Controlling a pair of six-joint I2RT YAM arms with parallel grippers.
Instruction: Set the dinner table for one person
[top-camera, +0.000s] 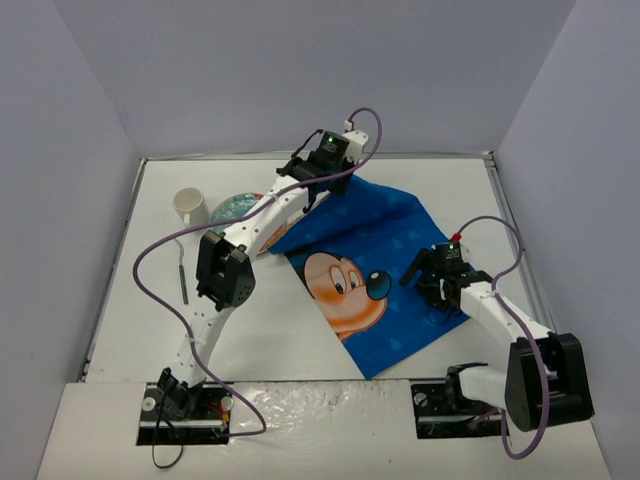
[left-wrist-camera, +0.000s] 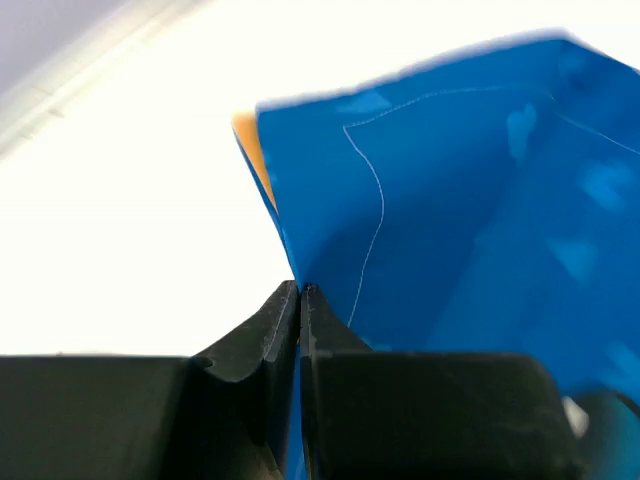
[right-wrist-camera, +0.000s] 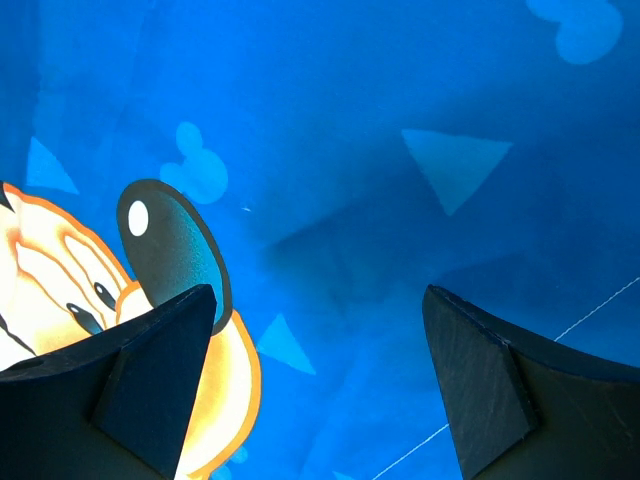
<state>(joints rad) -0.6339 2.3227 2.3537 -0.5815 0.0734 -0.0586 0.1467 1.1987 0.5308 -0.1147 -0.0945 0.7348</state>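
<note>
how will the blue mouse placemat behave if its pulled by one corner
Probably floppy: where the left gripper pinches the placemat, the sheet folds and curls, showing its orange underside. Likely light, since a thin edge pinch seems to lift it. It may slide on the smooth dinner table rather than hold shape.

Mouse placemat, white mug, plate, utensil

Leftward, mug, plate, perhaps fork obstruct the dinner table.
</note>
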